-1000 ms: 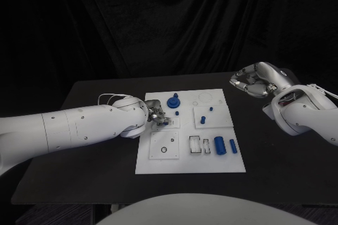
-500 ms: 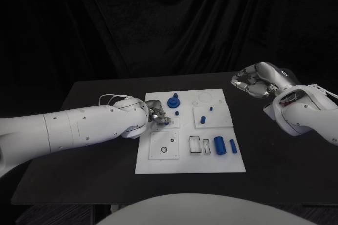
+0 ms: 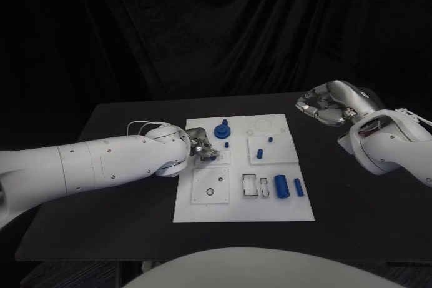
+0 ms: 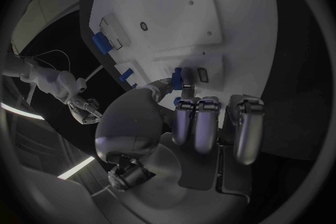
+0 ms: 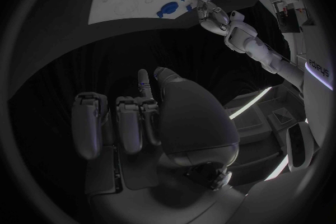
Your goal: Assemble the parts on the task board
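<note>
Nothing has been shifted in the last second: a small blue part (image 4: 178,77) is kept pinched by the left hand (image 3: 201,146) at the task board's (image 3: 243,210) nine-o'clock edge, while the right hand (image 3: 326,107) is kept curled on nothing, so insertion is judged still pending.

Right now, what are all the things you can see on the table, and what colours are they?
Table: one, black, under everything.
Task board: one, white, middle of the table.
Blue parts: several on the board; a knob-shaped one near its far edge, a small peg mid-board, two cylinders lying side by side toward its right.
Left hand: silver, at the board's left edge, fingers pinching a small blue part.
Right hand: silver, raised off the board's far right corner, fingers curled, holding nothing.
</note>
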You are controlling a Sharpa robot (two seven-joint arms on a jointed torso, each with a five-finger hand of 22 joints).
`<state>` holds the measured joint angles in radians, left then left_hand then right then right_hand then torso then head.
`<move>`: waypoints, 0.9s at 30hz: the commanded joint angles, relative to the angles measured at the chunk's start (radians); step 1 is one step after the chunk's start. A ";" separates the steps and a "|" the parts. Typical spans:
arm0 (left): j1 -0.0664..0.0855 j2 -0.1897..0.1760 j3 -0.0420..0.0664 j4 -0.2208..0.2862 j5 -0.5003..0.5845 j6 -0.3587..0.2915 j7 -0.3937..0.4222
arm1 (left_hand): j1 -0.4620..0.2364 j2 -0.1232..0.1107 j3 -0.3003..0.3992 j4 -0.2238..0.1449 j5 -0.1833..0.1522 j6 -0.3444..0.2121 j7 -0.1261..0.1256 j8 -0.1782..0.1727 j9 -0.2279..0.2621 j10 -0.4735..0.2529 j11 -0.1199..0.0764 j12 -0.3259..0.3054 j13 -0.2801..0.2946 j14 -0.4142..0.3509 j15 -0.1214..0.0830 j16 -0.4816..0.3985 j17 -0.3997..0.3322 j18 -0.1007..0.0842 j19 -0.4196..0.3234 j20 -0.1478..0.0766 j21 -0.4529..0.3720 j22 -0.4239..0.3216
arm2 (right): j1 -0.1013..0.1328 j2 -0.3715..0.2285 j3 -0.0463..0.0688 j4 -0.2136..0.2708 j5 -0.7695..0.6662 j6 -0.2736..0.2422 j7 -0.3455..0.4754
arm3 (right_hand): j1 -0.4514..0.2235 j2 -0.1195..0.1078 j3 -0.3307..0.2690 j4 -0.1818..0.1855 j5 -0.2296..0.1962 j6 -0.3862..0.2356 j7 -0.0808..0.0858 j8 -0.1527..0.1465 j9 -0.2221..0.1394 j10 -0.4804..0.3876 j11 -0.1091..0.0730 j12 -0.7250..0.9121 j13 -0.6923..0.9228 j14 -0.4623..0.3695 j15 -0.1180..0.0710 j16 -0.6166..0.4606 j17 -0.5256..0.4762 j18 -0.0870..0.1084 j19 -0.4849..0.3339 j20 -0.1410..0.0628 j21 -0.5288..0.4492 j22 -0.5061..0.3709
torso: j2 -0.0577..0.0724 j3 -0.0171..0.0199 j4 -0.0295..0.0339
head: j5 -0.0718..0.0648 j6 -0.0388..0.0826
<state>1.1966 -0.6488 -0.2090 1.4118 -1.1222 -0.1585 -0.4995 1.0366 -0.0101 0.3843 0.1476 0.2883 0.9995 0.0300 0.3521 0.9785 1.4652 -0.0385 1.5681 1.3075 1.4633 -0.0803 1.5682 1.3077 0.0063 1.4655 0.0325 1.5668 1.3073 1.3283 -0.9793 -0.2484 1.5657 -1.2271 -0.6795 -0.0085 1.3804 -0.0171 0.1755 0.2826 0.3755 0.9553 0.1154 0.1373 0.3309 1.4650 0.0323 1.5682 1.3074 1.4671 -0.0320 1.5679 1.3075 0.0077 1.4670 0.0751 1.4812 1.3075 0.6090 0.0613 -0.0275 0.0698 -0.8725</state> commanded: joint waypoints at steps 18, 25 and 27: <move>-0.008 -0.003 -0.002 -0.003 0.002 -0.005 0.025 | -0.110 -0.003 -0.168 0.135 -0.138 -0.010 0.021 -0.086 0.017 0.106 0.018 0.003 0.263 0.107 0.012 0.003 0.263 -0.006 0.105 0.010 0.004 0.263 | -0.006 0.000 0.001 0.000 -0.003 0.017 -0.019 | 0.018 -0.004 0.011 -0.002 0.015 0.003 0.001 -0.006 -0.002 0.106 0.008 0.003 0.263 0.104 0.007 0.003 0.263 0.017 0.048 0.010 -0.002 0.230 | 0.000 -0.0003 0.0005 | 0.002 0.000; -0.008 -0.005 -0.002 -0.004 0.002 -0.011 0.021 | -0.132 0.015 -0.204 0.143 -0.148 -0.011 0.024 -0.094 0.030 0.106 0.023 0.003 0.263 0.107 0.017 0.003 0.263 -0.006 0.105 0.016 0.004 0.263 | -0.006 -0.001 0.001 0.000 -0.003 0.020 -0.022 | 0.019 -0.004 0.011 -0.002 0.017 0.003 0.001 -0.006 -0.002 0.106 0.008 0.003 0.263 0.104 0.007 0.003 0.263 0.017 0.048 0.010 -0.002 0.230 | 0.002 -0.0002 -0.0008 | 0.007 0.000; -0.008 -0.006 -0.002 -0.003 0.002 -0.015 0.021 | -0.151 0.034 -0.219 0.144 -0.147 -0.010 0.025 -0.096 0.038 0.106 0.023 0.003 0.263 0.107 0.018 0.003 0.263 -0.006 0.105 0.017 0.004 0.263 | -0.006 -0.001 0.001 0.001 -0.003 0.019 -0.022 | 0.019 -0.004 0.011 -0.002 0.017 0.003 0.001 -0.006 -0.002 0.106 0.008 0.003 0.263 0.104 0.007 0.003 0.263 0.017 0.048 0.010 -0.002 0.230 | 0.002 -0.0001 -0.0006 | 0.008 0.000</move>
<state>1.1931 -0.6540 -0.2080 1.4091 -1.1223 -0.1683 -0.4827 0.8977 0.0210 0.1721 0.2921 0.1417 0.9916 0.0562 0.2592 1.0128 1.4647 -0.0213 1.5681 1.3074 1.4652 -0.0712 1.5682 1.3075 0.0063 1.4677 0.0419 1.5668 1.3079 1.3245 -0.9790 -0.2485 1.5648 -1.2271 -0.6661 -0.0122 1.3895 -0.0182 0.1809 0.2826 0.3871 0.9553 0.1154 0.1373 0.3302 1.4650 0.0323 1.5682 1.3073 1.4671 -0.0320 1.5679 1.3074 0.0077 1.4634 0.0787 1.4812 1.3073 0.6101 0.0608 -0.0276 0.0770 -0.8725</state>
